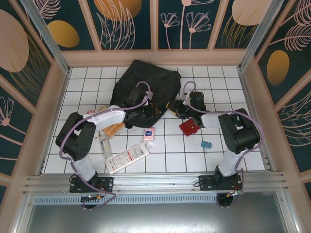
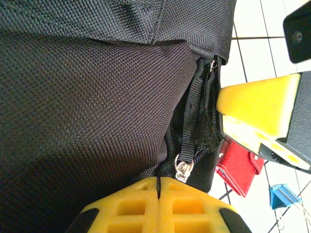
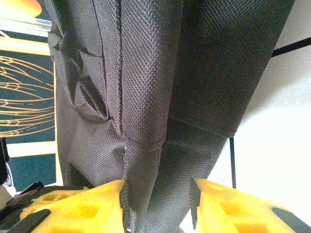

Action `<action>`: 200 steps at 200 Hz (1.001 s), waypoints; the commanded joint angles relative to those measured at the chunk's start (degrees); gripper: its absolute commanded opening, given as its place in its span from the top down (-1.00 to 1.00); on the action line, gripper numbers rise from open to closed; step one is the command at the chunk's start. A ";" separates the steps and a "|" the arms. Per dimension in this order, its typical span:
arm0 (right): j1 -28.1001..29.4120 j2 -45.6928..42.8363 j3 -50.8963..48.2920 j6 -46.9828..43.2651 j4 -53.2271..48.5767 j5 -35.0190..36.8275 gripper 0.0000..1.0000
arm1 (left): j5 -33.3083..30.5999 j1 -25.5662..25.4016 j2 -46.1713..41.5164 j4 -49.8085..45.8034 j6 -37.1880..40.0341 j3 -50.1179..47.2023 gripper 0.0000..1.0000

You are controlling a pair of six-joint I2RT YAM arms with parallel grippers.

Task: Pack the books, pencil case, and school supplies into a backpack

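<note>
The left claw is clenched shut, with a zipper pull just beside its tips. The right claw is open around a fold of the backpack, which lies at the far middle of the desk. A red flat item and a teal binder clip lie near. The book lies beside the left arm.

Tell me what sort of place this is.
Probably a robot test cell rather than a real classroom or home: a white gridded tabletop, boxed in by printed leaf-pattern panels, with an aluminium rail along the near edge.
</note>
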 commanded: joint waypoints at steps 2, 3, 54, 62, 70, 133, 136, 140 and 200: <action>-0.10 -0.84 2.47 -2.30 -3.04 -0.99 0.20 | -0.11 0.08 -1.51 -0.47 0.28 -0.12 1.00; -0.13 -0.82 2.58 -2.25 -3.05 -0.99 0.20 | -0.10 0.07 -1.52 -0.47 0.28 -0.18 1.00; -0.07 -2.34 7.10 -6.87 -14.60 3.62 0.81 | -0.93 0.09 -2.19 -0.92 0.08 -1.09 1.00; -0.01 -2.19 7.59 -7.50 -16.37 4.21 0.98 | -0.70 0.11 -2.22 -0.65 -0.23 -1.71 1.00; 0.01 -2.17 7.45 -7.84 -16.94 4.29 1.00 | -0.45 0.09 -2.45 -0.18 -0.54 -2.47 1.00; 1.20 -3.42 4.47 -6.42 -12.15 3.37 1.00 | -1.33 0.13 -5.07 -0.47 -0.33 -4.18 1.00; 1.18 -3.85 4.33 -6.42 -12.12 3.60 1.00 | -1.25 0.12 -4.99 -0.40 -0.50 -4.28 1.00; 1.18 -4.20 4.20 -6.48 -11.97 3.70 1.00 | -1.11 0.11 -4.89 -0.34 -0.58 -4.39 1.00; 1.43 -4.62 -0.68 0.04 3.64 -4.86 1.00 | -3.61 0.07 -6.49 -2.51 0.93 -0.06 0.36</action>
